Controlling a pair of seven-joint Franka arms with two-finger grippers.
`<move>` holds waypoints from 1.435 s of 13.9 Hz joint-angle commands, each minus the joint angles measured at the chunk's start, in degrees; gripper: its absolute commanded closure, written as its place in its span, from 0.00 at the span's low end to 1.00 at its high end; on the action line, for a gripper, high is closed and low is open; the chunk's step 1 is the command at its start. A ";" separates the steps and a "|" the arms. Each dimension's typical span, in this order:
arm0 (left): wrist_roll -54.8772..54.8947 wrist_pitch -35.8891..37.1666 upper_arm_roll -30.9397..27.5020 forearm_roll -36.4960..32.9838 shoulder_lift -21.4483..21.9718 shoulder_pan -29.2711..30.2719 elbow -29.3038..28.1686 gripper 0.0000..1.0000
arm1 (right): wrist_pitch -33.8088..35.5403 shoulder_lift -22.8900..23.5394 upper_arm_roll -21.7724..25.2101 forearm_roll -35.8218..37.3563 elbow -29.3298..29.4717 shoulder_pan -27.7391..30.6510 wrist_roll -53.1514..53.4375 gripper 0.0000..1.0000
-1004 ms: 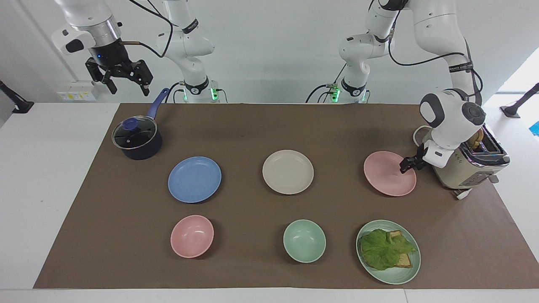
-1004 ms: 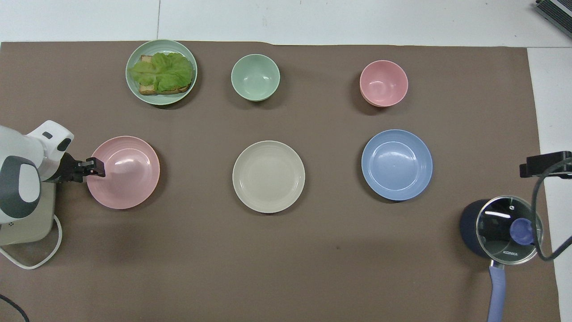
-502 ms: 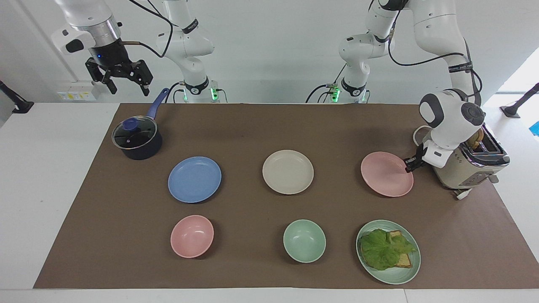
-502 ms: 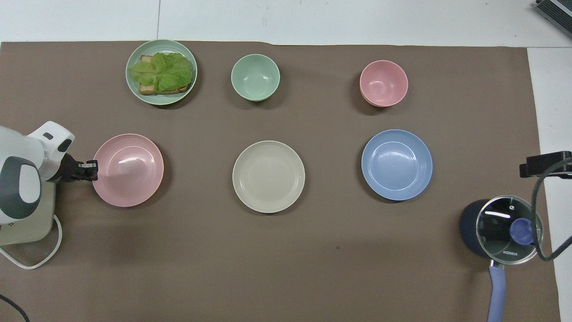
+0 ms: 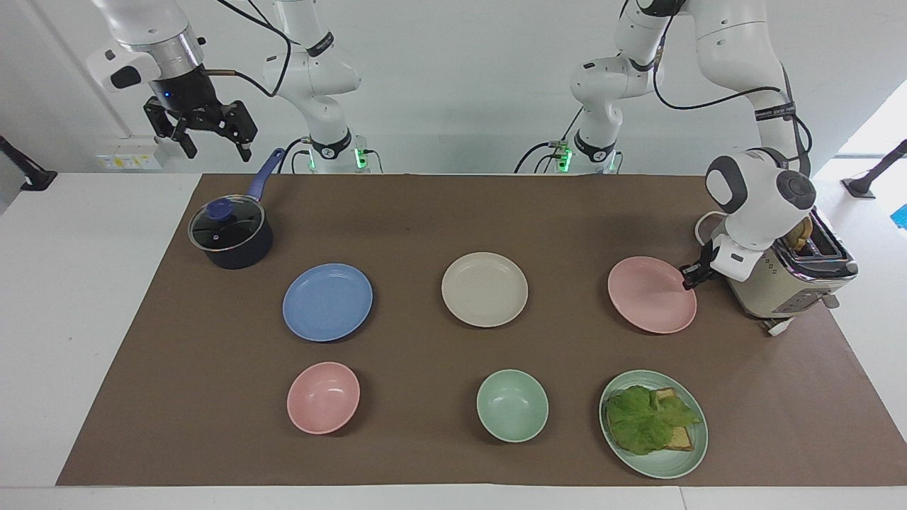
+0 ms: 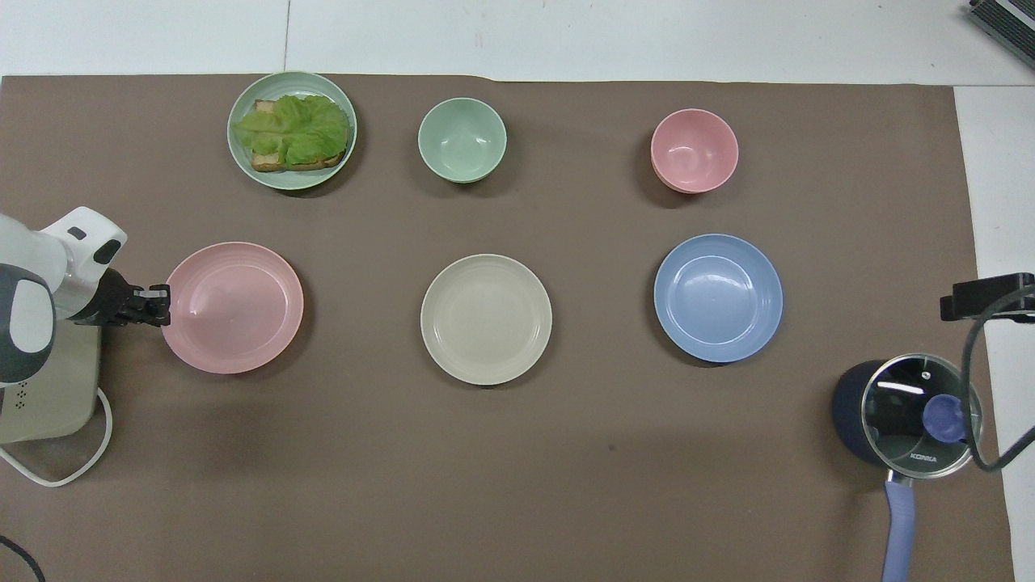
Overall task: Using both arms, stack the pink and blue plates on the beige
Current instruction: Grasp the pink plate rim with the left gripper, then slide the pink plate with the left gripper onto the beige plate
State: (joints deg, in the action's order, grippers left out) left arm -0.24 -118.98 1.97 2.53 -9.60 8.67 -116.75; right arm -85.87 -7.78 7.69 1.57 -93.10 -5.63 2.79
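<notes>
The pink plate (image 5: 648,296) (image 6: 238,311) lies near the left arm's end of the mat, beside the toaster. My left gripper (image 5: 686,276) (image 6: 162,293) is shut on the plate's rim at the edge that faces the toaster. Whether the plate is off the mat I cannot tell. In the middle of the mat lies the beige plate (image 5: 485,289) (image 6: 486,318). The blue plate (image 5: 327,302) (image 6: 718,297) sits toward the right arm's end. My right gripper (image 5: 209,138) waits high in the air by the pot's handle, open and empty.
A dark pot with a glass lid (image 5: 230,234) stands at the right arm's end, its handle toward the robots. The cream toaster (image 5: 793,276) stands right beside my left wrist. Farther out lie a pink bowl (image 5: 323,397), a green bowl (image 5: 512,405) and a green plate with lettuce and toast (image 5: 653,423).
My left gripper has closed on the pink plate's rim, and the plate has shifted slightly toward the beige plate. The right arm has barely moved.
</notes>
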 commanded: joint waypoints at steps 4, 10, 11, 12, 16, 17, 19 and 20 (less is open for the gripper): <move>-5.71 8.84 0.75 0.72 4.50 -3.82 3.11 1.00 | 0.53 -0.48 -0.22 0.10 -0.07 0.44 -1.38 0.00; -22.06 10.26 0.84 2.47 5.91 -16.03 3.81 1.00 | 0.53 -0.40 -0.22 0.10 -0.07 0.44 -1.38 0.00; -24.34 9.91 0.84 2.91 5.91 -18.14 3.81 1.00 | 0.53 -0.48 -0.22 0.10 -0.07 0.44 -1.38 0.00; -26.45 9.64 0.84 3.87 5.91 -19.99 3.81 1.00 | 0.53 -0.40 -0.22 0.10 -0.07 0.44 -1.38 0.00; -29.19 6.75 0.84 8.01 6.79 -25.97 2.85 1.00 | 0.53 -0.40 0.13 0.18 -0.07 0.44 -1.38 0.00; -29.37 6.22 0.84 8.10 6.88 -27.20 2.67 1.00 | 0.53 -0.40 0.13 0.19 -0.07 0.44 -1.29 0.00; -29.55 4.12 0.84 9.06 6.79 -29.49 2.67 1.00 | 0.53 -0.40 0.21 0.36 -0.07 0.79 -1.20 0.00; -30.68 2.36 0.84 9.07 6.44 -31.24 2.67 1.00 | 0.53 -0.40 0.39 0.27 -0.07 1.05 -1.20 0.00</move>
State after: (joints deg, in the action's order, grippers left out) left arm -29.37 -113.74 3.88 10.53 -3.91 -19.37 -113.15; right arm -85.87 -7.78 8.01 1.57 -93.10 -5.52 2.79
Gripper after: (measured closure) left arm 0.956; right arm 0.000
